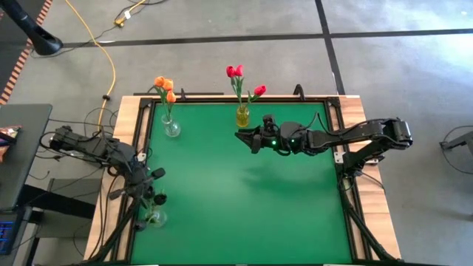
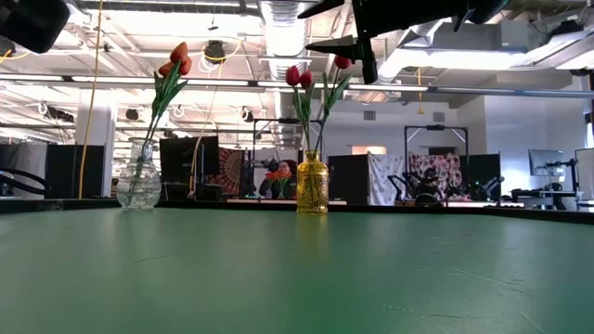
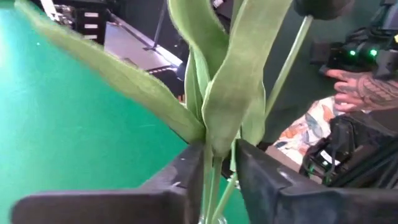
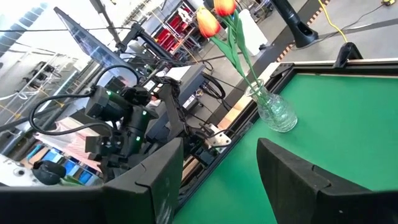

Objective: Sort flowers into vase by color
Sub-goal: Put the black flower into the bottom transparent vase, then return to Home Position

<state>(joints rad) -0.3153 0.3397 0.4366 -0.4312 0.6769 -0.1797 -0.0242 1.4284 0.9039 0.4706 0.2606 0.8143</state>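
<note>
A clear vase [image 1: 171,128] at the table's far left holds orange tulips [image 1: 164,84]. A yellow vase [image 1: 242,116] at the far middle holds red tulips [image 1: 235,72]. A third clear vase [image 1: 155,218] at the left edge holds dark tulips [image 1: 158,199]. My left gripper [image 1: 150,181] is over that vase, its fingers closed around green stems [image 3: 212,177]; a dark head [image 3: 323,6] shows above. My right gripper [image 1: 247,138] hovers open in the air just near of the yellow vase, pointing toward the table's left. My left gripper pinches the dark tulips' stems [image 3: 210,180] between its two fingers, just below where the leaves [image 3: 230,93] branch off. The fingers [image 3: 261,180] lie across the stems. The stems stand roughly upright and run on below the fingers; their lower ends are hidden.
The green mat [image 1: 244,199] has a raised black frame [image 1: 336,111] on a wooden table. A yellow cable [image 1: 111,66] runs over the floor beyond the far left. A person's hand [image 3: 360,87] shows beyond the table's left edge.
</note>
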